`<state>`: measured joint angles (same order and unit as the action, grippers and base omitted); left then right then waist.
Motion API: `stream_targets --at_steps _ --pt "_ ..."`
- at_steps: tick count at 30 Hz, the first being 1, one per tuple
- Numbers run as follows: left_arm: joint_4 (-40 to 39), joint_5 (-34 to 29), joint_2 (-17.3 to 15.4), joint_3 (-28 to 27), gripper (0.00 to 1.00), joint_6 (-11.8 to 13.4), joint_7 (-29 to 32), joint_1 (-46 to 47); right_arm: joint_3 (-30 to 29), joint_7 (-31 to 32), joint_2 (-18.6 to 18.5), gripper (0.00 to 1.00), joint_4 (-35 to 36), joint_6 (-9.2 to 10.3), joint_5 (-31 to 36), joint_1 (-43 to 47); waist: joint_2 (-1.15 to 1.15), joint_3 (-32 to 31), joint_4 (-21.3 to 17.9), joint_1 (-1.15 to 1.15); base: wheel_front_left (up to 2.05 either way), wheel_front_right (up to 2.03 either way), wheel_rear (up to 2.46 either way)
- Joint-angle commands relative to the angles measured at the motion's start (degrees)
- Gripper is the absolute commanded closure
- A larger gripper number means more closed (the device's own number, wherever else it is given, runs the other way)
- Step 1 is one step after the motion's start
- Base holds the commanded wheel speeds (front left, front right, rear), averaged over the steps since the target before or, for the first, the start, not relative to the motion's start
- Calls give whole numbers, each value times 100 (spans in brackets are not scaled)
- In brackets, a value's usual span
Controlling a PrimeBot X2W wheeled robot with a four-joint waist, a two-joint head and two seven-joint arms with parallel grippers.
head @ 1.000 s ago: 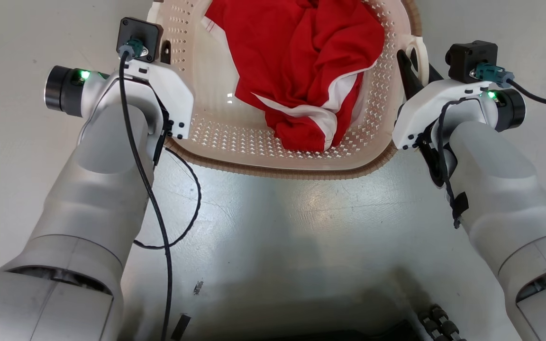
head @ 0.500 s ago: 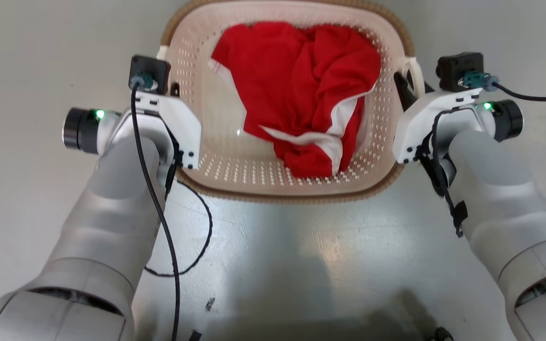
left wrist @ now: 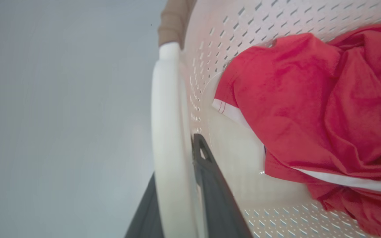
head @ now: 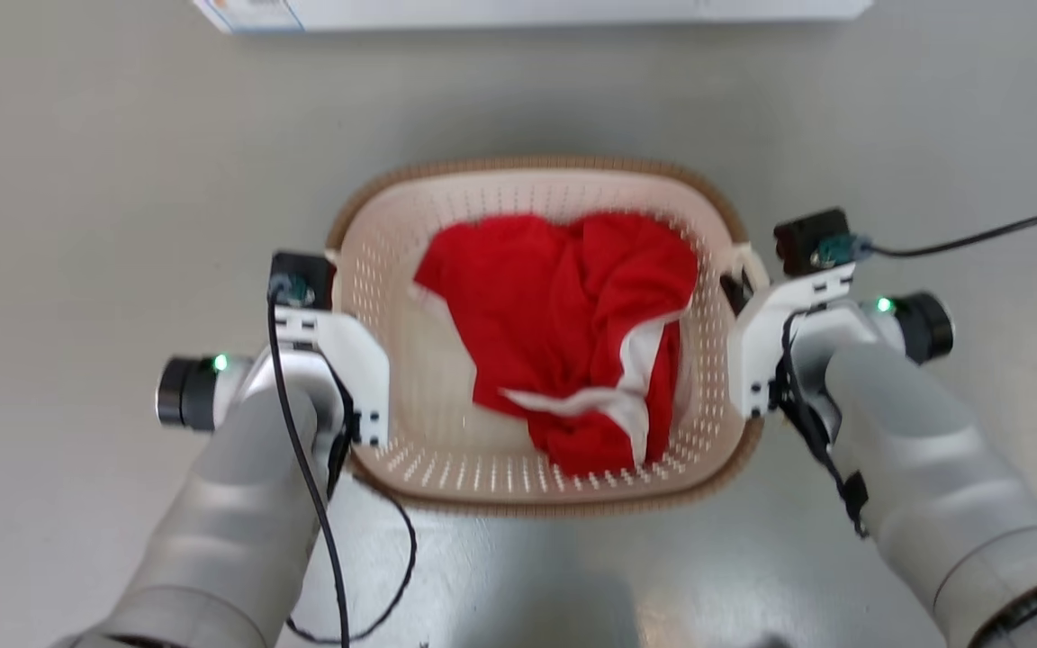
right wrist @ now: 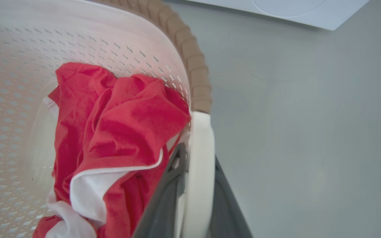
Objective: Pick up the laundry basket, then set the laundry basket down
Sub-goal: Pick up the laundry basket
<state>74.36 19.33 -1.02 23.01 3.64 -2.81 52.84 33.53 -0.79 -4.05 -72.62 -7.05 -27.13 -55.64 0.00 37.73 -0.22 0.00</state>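
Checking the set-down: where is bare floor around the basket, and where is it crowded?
Bare floor runs between the laundry basket and the white appliance, and outside both arms. Crowded: the left gripper and right gripper clamp its handles; a red garment lies inside.

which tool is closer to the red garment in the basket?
Right. On the laundry basket, the right tool clamps the right handle, inner finger almost against the red garment; the left tool clamps the left handle, bare plastic between it and the garment.
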Motion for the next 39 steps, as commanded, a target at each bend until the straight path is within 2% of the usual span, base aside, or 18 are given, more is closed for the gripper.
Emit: stream_targets --at_steps 1,15,22,30,39 --pt "-99 105 -187 6 100 118 22 -218 192 79 117 100 142 -44 -67 378 0 -423 51 0 0 0 0" --pt "-163 975 -187 714 100 185 518 -1667 1058 707 117 100 622 -44 -925 1689 0 -2365 20 0 0 0 0" --pt "-267 1241 -186 1032 100 174 732 -2177 1350 924 117 100 620 -44 -1203 2074 0 -3037 62 0 0 0 0" --pt "-427 1548 -186 1494 100 164 1017 -2656 1643 1115 117 100 611 -44 -1476 2475 0 -3651 146 0 0 0 0" --pt "-514 1859 -186 1845 100 277 1164 -2752 1909 1210 117 100 691 -44 -1677 2538 0 -3829 127 0 0 0 0"
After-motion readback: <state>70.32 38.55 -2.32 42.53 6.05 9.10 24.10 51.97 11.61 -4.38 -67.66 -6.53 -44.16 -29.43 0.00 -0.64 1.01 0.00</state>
